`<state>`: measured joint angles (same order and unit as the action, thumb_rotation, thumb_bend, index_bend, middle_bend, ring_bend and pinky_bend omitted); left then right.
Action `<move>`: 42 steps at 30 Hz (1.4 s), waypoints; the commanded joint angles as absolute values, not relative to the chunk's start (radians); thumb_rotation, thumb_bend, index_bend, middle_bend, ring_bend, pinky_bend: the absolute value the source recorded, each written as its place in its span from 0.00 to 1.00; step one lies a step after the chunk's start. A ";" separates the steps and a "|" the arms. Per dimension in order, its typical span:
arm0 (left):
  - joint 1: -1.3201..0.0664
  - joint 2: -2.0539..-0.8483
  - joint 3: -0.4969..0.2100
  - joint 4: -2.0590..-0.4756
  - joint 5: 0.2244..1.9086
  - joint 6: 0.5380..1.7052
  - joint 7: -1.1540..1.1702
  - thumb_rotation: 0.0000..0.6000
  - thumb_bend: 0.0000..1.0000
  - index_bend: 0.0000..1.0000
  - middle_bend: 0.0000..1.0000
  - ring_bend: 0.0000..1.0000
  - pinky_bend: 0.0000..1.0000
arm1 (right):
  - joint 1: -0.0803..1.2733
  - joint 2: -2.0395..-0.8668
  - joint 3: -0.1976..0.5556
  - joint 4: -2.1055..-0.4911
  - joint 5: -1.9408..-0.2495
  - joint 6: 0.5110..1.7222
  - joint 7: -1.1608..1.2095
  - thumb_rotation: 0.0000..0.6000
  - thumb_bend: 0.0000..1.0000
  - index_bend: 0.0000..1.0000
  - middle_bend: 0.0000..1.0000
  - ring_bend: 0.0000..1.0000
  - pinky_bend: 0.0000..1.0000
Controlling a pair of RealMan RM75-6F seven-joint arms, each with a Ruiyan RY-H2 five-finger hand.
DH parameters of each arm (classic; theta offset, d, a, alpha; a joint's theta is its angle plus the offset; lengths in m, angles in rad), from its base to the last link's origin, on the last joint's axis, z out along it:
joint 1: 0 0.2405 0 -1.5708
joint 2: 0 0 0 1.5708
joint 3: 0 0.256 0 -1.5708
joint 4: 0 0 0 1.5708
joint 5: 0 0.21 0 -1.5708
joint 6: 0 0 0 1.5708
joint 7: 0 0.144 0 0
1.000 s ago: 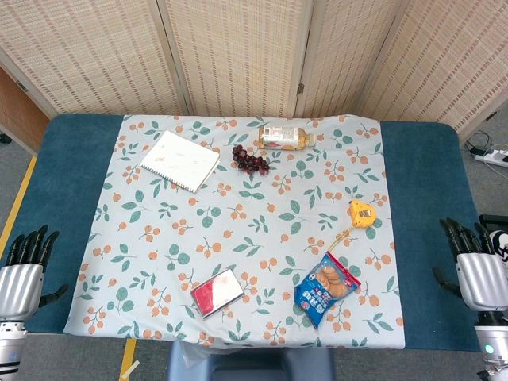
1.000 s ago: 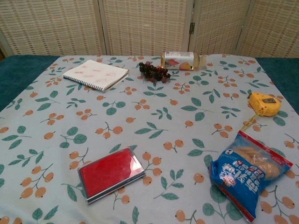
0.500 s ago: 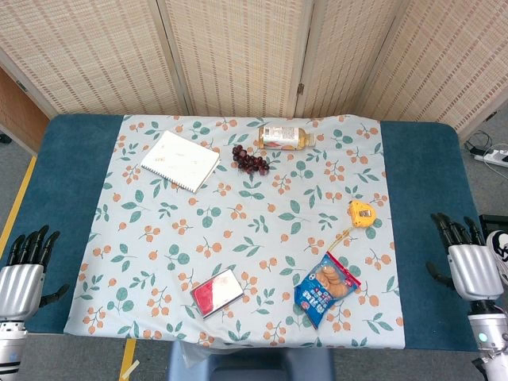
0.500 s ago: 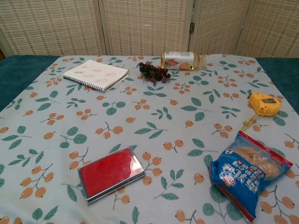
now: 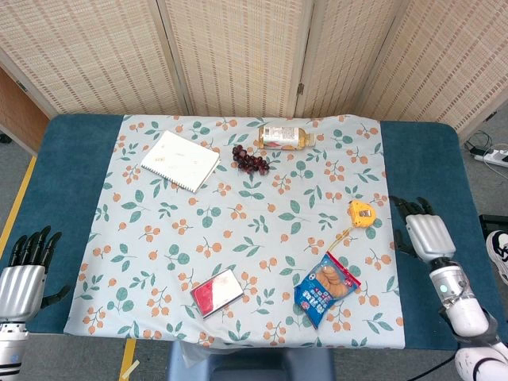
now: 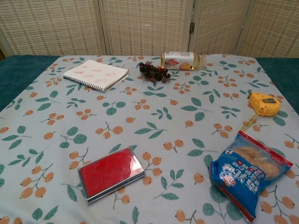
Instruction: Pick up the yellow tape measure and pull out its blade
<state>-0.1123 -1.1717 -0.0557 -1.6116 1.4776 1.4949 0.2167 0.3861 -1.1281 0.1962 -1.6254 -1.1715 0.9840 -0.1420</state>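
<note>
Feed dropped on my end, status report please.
Both hands open: right hand beside the tape measure, left hand at table edge. Tape measure untouched. Snack bag nearby, not blocking.

The right hand (image 5: 427, 233) is hovering empty, fingers apart, over the blue table (image 5: 421, 171) just beside the yellow tape measure (image 5: 361, 213), which is lying on the floral cloth (image 5: 198, 222). The left hand (image 5: 22, 274) is waiting open at the near left edge.
</note>
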 commanded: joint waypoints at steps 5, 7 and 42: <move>-0.107 -1.174 -0.052 -1.610 1.477 1.498 0.216 1.00 0.19 0.05 0.01 0.02 0.00 | 0.534 -1.172 0.231 -1.562 -0.965 0.800 -0.232 0.92 0.81 0.00 0.23 0.14 0.00; -0.107 -1.175 -0.052 -1.609 1.478 1.499 0.214 1.00 0.19 0.05 0.01 0.02 0.00 | 0.570 -1.193 0.231 -1.523 -0.919 0.760 -0.243 0.91 0.81 0.00 0.24 0.14 0.00; -0.103 -1.195 -0.051 -1.583 1.460 1.487 0.220 1.00 0.19 0.05 0.01 0.02 0.00 | 0.761 -1.321 0.113 -1.412 -0.834 0.632 -0.279 0.90 0.81 0.00 0.28 0.13 0.00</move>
